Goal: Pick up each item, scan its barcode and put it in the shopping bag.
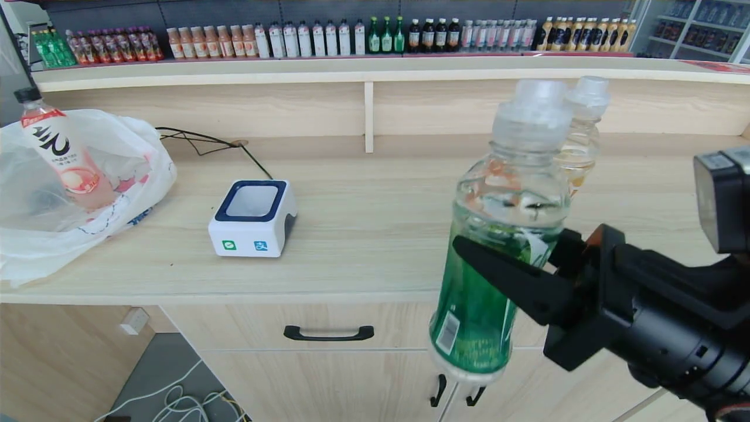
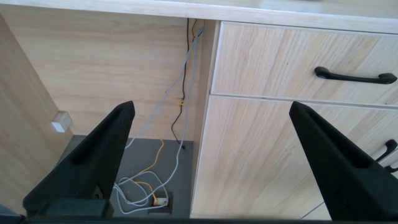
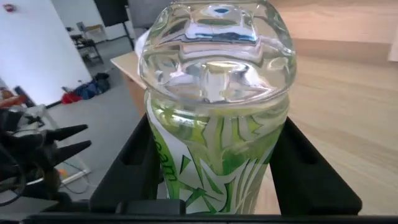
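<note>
**Green bottle in the right pincer, scanner off at 9 o'clock**

Your right gripper (image 1: 510, 253) is clamped on the green-labelled bottle (image 1: 505, 202), gripping it near the top of its label. The bottle hangs in the air over the front edge of the counter (image 1: 375, 246). Its long axis is nearly upright, with the cap leaning toward 1 o'clock and the base toward 7.

In the head view the barcode (image 1: 448, 332) sits low on the label, facing out from the counter. The scanner (image 1: 253, 217) lies well apart at about 9 o'clock, its window facing up. You will likely need to carry the bottle that way and tip it so the barcode faces down.

The shopping bag (image 1: 140, 161) lies beyond the scanner on the same bearing and holds a pink-labelled bottle (image 1: 64, 153). A second clear bottle (image 1: 581, 140) stands just behind the held one.

Your left gripper (image 2: 211, 112) is spread wide and holds nothing. It sits low by the drawer fronts (image 2: 298, 56), so the right arm is the one placed to scan.
</note>
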Robot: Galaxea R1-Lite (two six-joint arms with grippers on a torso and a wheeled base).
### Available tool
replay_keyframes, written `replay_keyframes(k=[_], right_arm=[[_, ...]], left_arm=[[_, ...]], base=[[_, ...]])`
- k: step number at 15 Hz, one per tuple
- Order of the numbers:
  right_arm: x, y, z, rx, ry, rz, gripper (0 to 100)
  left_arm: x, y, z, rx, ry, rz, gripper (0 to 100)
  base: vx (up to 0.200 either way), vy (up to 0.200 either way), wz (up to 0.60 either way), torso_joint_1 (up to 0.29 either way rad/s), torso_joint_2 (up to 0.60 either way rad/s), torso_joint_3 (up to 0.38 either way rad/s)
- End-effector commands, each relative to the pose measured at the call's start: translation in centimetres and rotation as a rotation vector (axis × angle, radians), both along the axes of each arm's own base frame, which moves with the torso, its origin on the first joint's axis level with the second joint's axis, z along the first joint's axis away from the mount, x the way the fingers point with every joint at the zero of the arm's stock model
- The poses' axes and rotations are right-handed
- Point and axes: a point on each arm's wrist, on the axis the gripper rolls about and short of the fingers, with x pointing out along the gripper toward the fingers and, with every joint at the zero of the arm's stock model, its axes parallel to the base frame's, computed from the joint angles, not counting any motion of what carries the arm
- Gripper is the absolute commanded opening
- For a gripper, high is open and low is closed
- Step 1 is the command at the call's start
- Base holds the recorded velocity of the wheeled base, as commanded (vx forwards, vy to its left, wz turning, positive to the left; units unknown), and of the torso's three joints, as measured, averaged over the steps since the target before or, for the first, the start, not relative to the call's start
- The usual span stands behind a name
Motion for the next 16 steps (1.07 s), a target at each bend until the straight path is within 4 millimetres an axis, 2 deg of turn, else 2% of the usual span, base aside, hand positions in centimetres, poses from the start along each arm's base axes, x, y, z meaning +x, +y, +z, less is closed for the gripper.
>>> replay_keyframes(k=[1, 2, 4, 12, 15, 16], right_arm=[[0.6, -1.9, 3.1, 0.043, -0.126, -0.192, 0], [0.5, -2.5, 3.4, 0.046, -0.145, -0.227, 0], [-0.1, -3.1, 2.7, 0.027, -0.136, -0.229, 0], [-1.1, -4.0, 3.2, 0.119, -0.092, -0.189, 0], [-1.2, -4.1, 3.4, 0.136, -0.086, -0.183, 0], [-1.2, -4.1, 3.4, 0.137, -0.085, -0.182, 0]], left_arm=[[0.0, 0.0, 0.0, 0.000, 0.000, -0.001, 100], [0.0, 0.0, 0.0, 0.000, 0.000, -0.001, 100], [0.0, 0.0, 0.0, 0.000, 0.000, 0.001, 100], [0.0, 0.0, 0.0, 0.000, 0.000, -0.001, 100], [0.0, 0.0, 0.0, 0.000, 0.000, -0.001, 100], [0.0, 0.0, 0.0, 0.000, 0.000, -0.001, 100]], base=[[0.000, 0.000, 0.00, 0.000, 0.00, 0.000], [0.000, 0.000, 0.00, 0.000, 0.00, 0.000], [0.000, 0.000, 0.00, 0.000, 0.00, 0.000], [0.000, 0.000, 0.00, 0.000, 0.00, 0.000], [-0.200, 0.000, 0.00, 0.004, 0.01, 0.001], [0.000, 0.000, 0.00, 0.000, 0.00, 0.000]])
